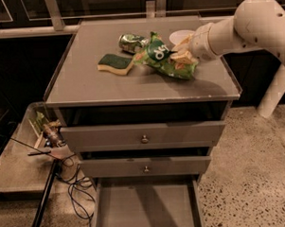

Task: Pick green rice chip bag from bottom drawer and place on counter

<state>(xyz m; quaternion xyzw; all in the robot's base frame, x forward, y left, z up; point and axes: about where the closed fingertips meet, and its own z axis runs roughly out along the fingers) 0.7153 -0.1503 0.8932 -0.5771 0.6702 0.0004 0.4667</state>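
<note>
Being clamped in the gripper (183,54) low over the counter's (84,77) right side, the green rice chip bag (160,57) is judged mid-placement, and gentle lowering and release are called for next.

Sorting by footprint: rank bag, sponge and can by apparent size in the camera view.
Largest: bag, in the tool at the counter's right.
Then sponge.
Smallest: can, partly hidden by the bag, so unsure.

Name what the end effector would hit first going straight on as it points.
The green rice chip bag the end effector grips over the counter; beyond it, probably the counter top by the sponge.
</note>
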